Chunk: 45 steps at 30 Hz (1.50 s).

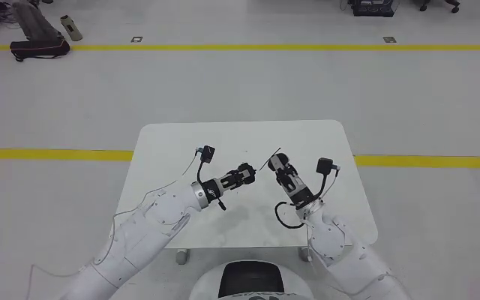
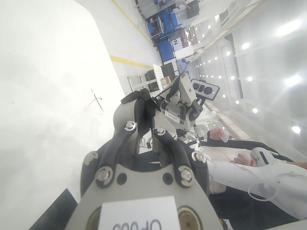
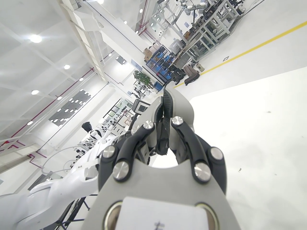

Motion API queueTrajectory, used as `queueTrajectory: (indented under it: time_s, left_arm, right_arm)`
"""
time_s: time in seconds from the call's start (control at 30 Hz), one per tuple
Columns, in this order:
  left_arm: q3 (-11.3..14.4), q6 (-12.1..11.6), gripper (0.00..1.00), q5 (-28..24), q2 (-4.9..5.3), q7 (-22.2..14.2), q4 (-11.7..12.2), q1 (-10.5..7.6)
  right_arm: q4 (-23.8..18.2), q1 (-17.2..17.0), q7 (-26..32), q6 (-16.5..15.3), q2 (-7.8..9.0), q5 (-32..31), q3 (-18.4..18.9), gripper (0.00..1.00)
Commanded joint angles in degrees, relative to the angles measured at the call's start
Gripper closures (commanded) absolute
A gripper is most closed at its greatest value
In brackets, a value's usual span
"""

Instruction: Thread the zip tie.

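A thin black zip tie [image 1: 269, 158] is held in the air above the middle of the white table [image 1: 180, 142], slanting away from me towards the right. My left gripper [image 1: 253, 172] is shut just short of its near end, pads [image 2: 144, 101] pressed together. My right gripper [image 1: 275, 160] sits just to the right of the left one, with a clear gap between them, and is shut on the tie farther along. Its fingers [image 3: 168, 104] are closed tight, and a thin tip [image 3: 165, 86] pokes out past them. In the left wrist view the tie [image 2: 171, 84] runs across the right gripper [image 2: 183, 82].
The table [image 3: 251, 132] has rounded corners, and its far edge is well beyond both grippers. The tie's faint shadow [image 2: 96, 99] falls on the tabletop. Yellow floor lines [image 1: 67, 154] run past the table on both sides. A black bag [image 1: 37, 41] lies on the floor far off.
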Motion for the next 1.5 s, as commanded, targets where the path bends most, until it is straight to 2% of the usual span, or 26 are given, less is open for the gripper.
queueTrajectory:
  time_s: [0.0,0.83,1.27,1.33,1.47]
  left_arm:
    - [0.00,0.00,1.00,0.00,0.00,0.00,0.00,0.00]
    - [0.00,0.00,1.00,0.00,0.00,0.00,0.00,0.00]
    - [0.00,0.00,1.00,0.00,0.00,0.00,0.00,0.00]
    - [0.00,0.00,1.00,0.00,0.00,0.00,0.00,0.00]
    - [0.00,0.00,1.00,0.00,0.00,0.00,0.00,0.00]
  right_arm:
    - [0.05,-0.01,-0.12,0.00,0.00,-0.16,-0.07,1.00]
    - [0.33,0.86,-5.34,0.00,0.38,-5.09,-2.58,1.00]
    - [0.46,1.03,-5.83,0.28,0.41,-5.88,-2.29,1.00]
    - [0.89,1.01,-8.91,0.00,0.37,-8.71,-1.97,1.00]
    - [1.21,1.00,-13.70,0.00,0.68,-10.00,-2.94,1.00]
